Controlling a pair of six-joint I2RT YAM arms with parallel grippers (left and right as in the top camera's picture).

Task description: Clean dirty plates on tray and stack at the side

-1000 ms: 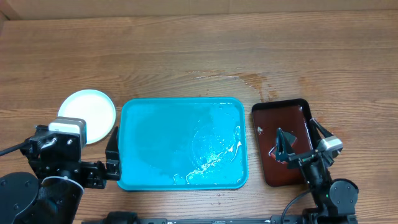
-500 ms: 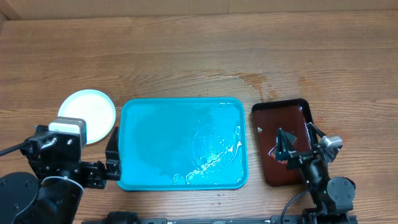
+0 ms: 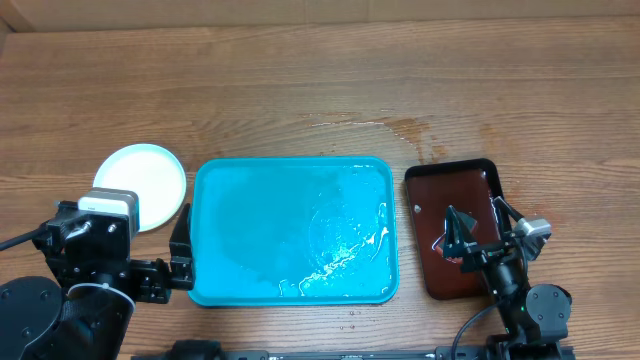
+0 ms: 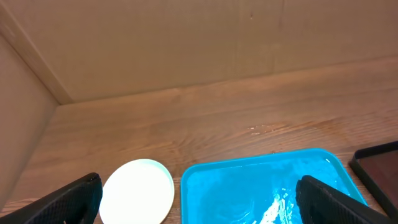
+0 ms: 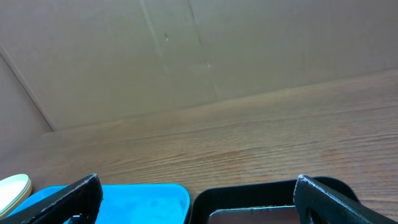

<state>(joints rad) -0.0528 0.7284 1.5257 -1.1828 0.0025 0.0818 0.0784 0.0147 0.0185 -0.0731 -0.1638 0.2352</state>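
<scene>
The turquoise tray point(image 3: 250, 230) lies at the table's middle front, wet with white streaks, with no plate on it; it also shows in the left wrist view point(image 4: 236, 193) and the right wrist view point(image 5: 143, 196). A pale plate stack point(image 3: 145, 185) sits on the table left of the tray, seen too in the left wrist view point(image 4: 137, 190) and at the right wrist view's edge point(image 5: 12, 186). My left gripper point(image 4: 199, 202) is open and empty to the left of the tray. My right gripper point(image 5: 198, 202) is open and empty above the brown tray.
A dark reddish-brown tray point(image 3: 455, 195) with a black rim lies right of the turquoise tray. A wet patch point(image 3: 400, 128) marks the wood behind it. A cardboard wall point(image 4: 186, 43) closes the table's far side and left.
The right gripper has turned slightly. The left arm, plates and trays have not moved.
</scene>
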